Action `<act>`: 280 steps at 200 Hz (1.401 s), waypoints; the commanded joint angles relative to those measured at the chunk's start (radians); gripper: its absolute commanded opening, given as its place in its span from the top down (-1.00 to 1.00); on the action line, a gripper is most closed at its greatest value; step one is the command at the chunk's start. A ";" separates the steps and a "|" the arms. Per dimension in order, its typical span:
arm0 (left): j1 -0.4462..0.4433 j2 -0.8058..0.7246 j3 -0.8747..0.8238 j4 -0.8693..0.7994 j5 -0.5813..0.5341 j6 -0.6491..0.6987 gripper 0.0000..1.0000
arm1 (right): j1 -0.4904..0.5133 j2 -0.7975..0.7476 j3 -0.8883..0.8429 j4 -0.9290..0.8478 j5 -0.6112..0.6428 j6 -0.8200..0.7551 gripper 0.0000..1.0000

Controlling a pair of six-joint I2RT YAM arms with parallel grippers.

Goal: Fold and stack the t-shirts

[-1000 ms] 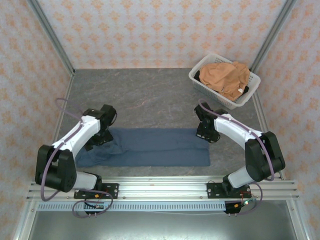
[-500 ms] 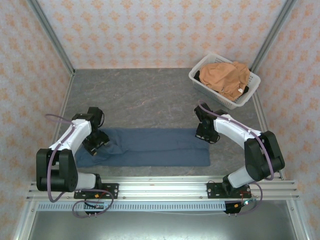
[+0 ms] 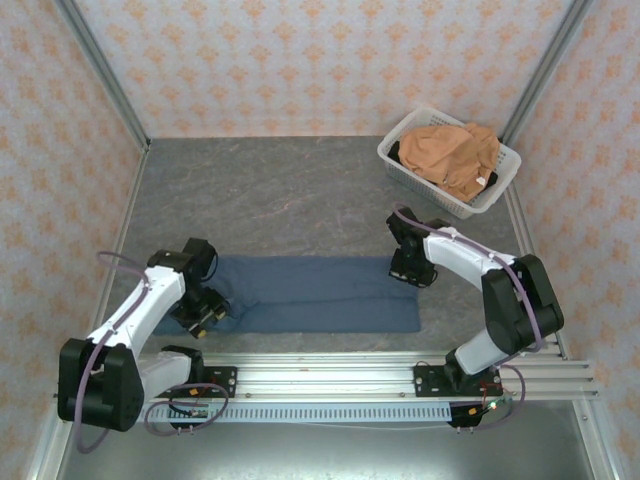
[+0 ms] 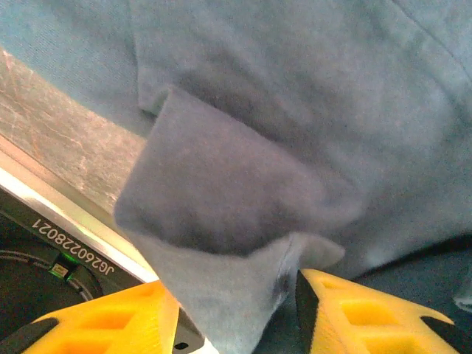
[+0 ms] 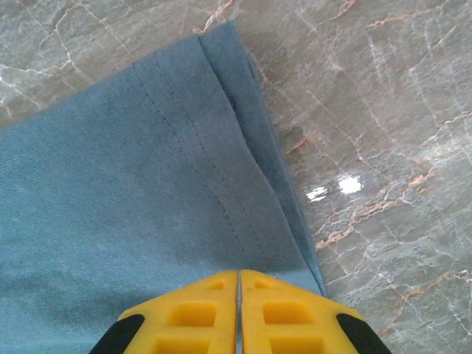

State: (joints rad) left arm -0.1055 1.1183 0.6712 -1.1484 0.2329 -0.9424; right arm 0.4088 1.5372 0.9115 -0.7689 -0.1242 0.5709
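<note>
One slate-blue cloth t-shirt (image 3: 310,295) lies on the table (image 3: 280,190), one orange-tan cloth t-shirt (image 3: 455,155) in the white lattice basket (image 3: 425,192). Left gripper (image 4: 232,287), moved nearer, has narrowed onto a blue fold; right gripper (image 5: 238,276) stays closed.

On table (image 3: 280,190), near edge: folded t-shirt (image 3: 310,293) flat; basket (image 3: 415,180) far right, second t-shirt (image 3: 450,150) inside.

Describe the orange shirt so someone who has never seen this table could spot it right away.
Look to the far right corner of the grey marbled table, where a white lattice basket sits. The orange-tan shirt lies crumpled inside it. Another garment, a slate-blue shirt, is spread flat near the front edge.
</note>
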 commanded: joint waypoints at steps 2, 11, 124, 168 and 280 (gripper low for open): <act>-0.011 -0.014 -0.027 -0.017 -0.020 -0.059 -0.11 | -0.007 0.006 0.021 0.002 0.009 -0.012 0.82; -0.010 -0.026 -0.024 -0.002 -0.027 -0.077 -0.14 | -0.006 0.005 0.021 0.000 0.007 -0.013 0.82; -0.024 -0.039 0.046 -0.012 -0.068 -0.150 -0.07 | -0.007 0.010 0.021 0.000 0.010 -0.014 0.82; -0.028 0.029 0.092 0.045 -0.124 -0.118 0.14 | -0.007 0.010 0.014 0.001 0.005 -0.011 0.82; -0.153 0.138 0.021 0.130 -0.063 -0.156 0.21 | -0.006 0.020 0.021 0.002 0.003 -0.006 0.83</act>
State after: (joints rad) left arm -0.2291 1.2350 0.7071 -1.0378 0.1730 -1.0824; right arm 0.4088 1.5452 0.9127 -0.7654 -0.1318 0.5709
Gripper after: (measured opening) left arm 0.355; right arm 0.087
